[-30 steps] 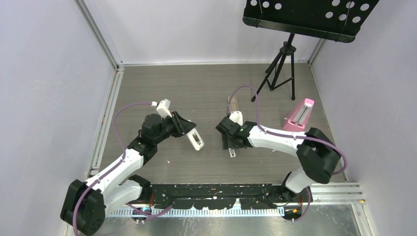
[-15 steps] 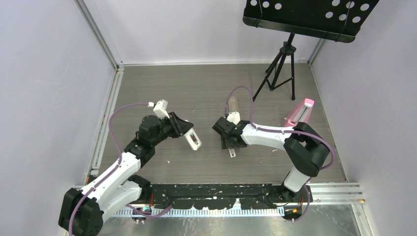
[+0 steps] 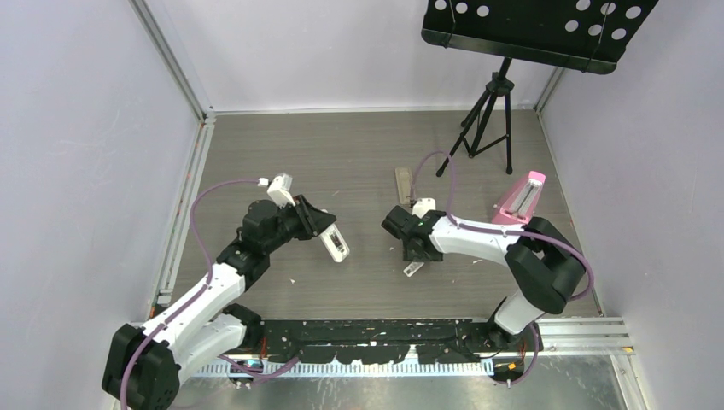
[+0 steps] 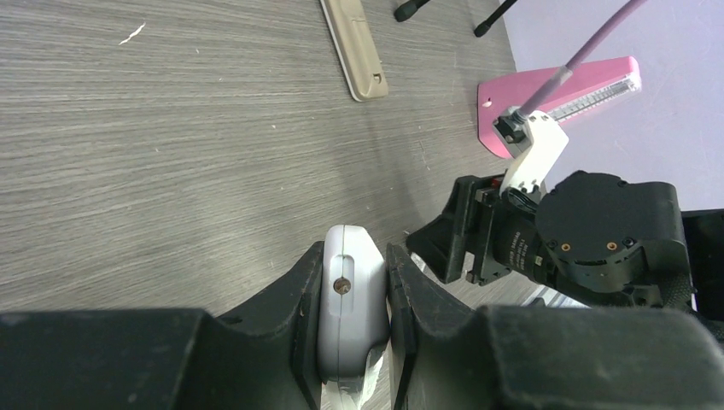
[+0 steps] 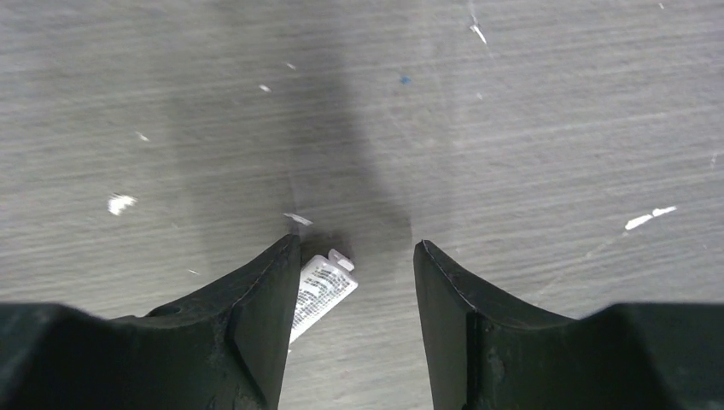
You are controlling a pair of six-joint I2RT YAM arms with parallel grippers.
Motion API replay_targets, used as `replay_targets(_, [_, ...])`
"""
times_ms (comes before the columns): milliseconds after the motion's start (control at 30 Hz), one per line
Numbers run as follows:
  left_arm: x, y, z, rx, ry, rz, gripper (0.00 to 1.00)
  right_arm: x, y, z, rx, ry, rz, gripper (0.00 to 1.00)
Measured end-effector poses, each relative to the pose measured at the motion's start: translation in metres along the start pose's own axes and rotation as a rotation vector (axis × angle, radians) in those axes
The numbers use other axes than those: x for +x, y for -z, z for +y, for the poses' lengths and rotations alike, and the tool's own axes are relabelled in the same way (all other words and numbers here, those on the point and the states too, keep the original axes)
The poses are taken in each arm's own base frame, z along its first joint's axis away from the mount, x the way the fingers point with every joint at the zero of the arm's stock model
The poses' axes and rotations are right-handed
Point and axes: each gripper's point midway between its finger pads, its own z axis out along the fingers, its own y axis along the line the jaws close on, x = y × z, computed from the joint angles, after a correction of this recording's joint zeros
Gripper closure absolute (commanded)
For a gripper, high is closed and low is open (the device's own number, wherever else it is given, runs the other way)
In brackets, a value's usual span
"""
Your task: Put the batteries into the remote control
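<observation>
My left gripper (image 3: 325, 231) is shut on the remote control (image 3: 336, 243), a white bar whose dark battery recess faces up. In the left wrist view the remote control (image 4: 348, 307) shows end-on, clamped between the two fingers of the left gripper (image 4: 357, 256). My right gripper (image 3: 416, 254) hangs low over the floor, open, with nothing between its fingers. A small white labelled piece (image 5: 321, 292) lies on the floor beside the left finger of the right gripper (image 5: 355, 249), and also shows as the white piece (image 3: 413, 270) from above. The batteries are out of view.
A tan-beige flat bar (image 3: 403, 182) lies on the floor behind the right gripper; it is the tan bar (image 4: 354, 49) in the left wrist view. A pink wedge (image 3: 519, 198) sits at right. A tripod music stand (image 3: 491, 111) stands at the back right. The right arm (image 4: 589, 231) is close to the remote.
The right gripper has shifted right and toward the near edge, its jaws narrowing, uncovering the tan bar. The white labelled piece has slid slightly right. The left arm has held still, still gripping the remote.
</observation>
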Motion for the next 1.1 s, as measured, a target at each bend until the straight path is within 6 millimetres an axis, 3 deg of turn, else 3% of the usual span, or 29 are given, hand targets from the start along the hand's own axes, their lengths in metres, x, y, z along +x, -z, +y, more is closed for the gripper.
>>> replay_targets(333, [0.002, -0.002, 0.002, -0.007, 0.004, 0.009, 1.00, 0.027, 0.010, -0.024, 0.008, 0.008, 0.076, 0.51])
replay_targets(400, [0.002, -0.002, 0.002, -0.007, 0.004, 0.009, 1.00, 0.031, 0.015, -0.024, -0.012, 0.006, 0.093, 0.56])
replay_targets(567, [0.002, -0.002, 0.002, -0.007, 0.004, 0.009, 1.00, 0.038, 0.026, -0.019, -0.097, 0.018, 0.123, 0.56])
replay_targets(700, [0.002, -0.002, 0.002, -0.007, 0.003, 0.009, 1.00, 0.041, 0.035, -0.016, -0.165, 0.038, 0.128, 0.49])
replay_targets(900, [0.002, -0.002, 0.003, -0.008, 0.002, 0.009, 1.00, 0.032, 0.049, -0.013, -0.241, 0.099, 0.080, 0.32])
replay_targets(1100, [-0.001, -0.001, 0.006, -0.023, -0.014, 0.001, 1.00, 0.035, 0.061, -0.002, -0.322, 0.229, 0.085, 0.30])
